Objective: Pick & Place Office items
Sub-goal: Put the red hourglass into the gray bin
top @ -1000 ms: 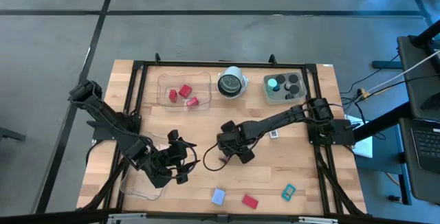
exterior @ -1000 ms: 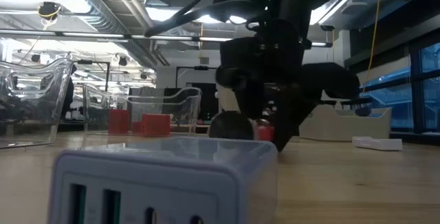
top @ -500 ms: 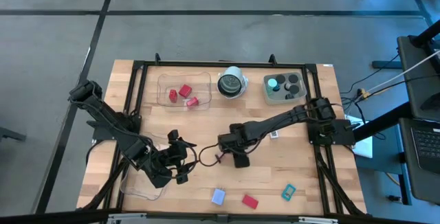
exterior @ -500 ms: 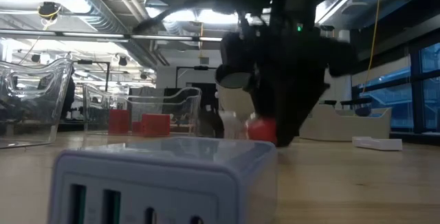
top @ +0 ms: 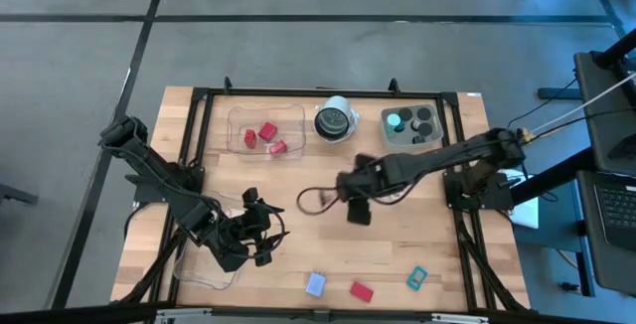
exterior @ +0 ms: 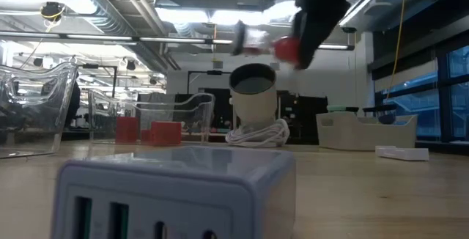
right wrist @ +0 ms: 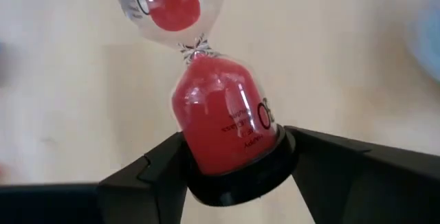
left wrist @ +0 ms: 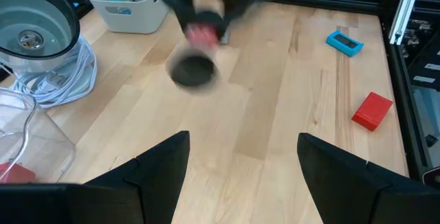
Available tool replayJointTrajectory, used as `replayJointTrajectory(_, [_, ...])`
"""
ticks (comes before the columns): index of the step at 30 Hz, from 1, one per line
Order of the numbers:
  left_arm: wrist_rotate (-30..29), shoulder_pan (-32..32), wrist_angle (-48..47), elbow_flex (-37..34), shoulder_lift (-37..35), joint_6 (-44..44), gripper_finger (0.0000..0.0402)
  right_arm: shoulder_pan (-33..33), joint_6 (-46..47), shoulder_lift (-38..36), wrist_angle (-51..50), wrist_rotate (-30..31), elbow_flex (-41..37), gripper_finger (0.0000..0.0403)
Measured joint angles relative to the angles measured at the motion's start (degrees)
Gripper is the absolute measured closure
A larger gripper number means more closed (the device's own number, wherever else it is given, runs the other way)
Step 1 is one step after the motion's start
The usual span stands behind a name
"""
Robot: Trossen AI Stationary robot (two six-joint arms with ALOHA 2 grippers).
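Right end effector is gripping a red sand timer by its black end cap, carrying it above worktop centre. Left end effector is hanging open near the left edge. Risk: glass bulb slipping loose during the swing.

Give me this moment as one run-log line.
right gripper: shut on red sand timer, lifted above table | left gripper: open, waiting near front-left | tray: three red blocks inside
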Motion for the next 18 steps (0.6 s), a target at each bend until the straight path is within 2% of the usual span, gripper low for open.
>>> replayJointTrajectory(7, [-0.01, 0.0, -0.17, 0.0, 0.0, 0.04, 0.0135, -1.48, 9.79, -9.27, -18.49, 11.53, 0.02, 0.0198])
replayJointTrajectory(13, [-0.02, 0.0, -0.78, 0.0, 0.0, 0.04, 0.0135, -5.22, 19.68, -15.23, -36.02, 16.34, -0.01, 0.0198])
replayJointTrajectory(18, [-0.25, 0.0, -1.26, 0.0, 0.02, 0.05, 0.0135, -10.74, 20.91, -18.38, -35.15, 15.13, -2.11, 0.0198])
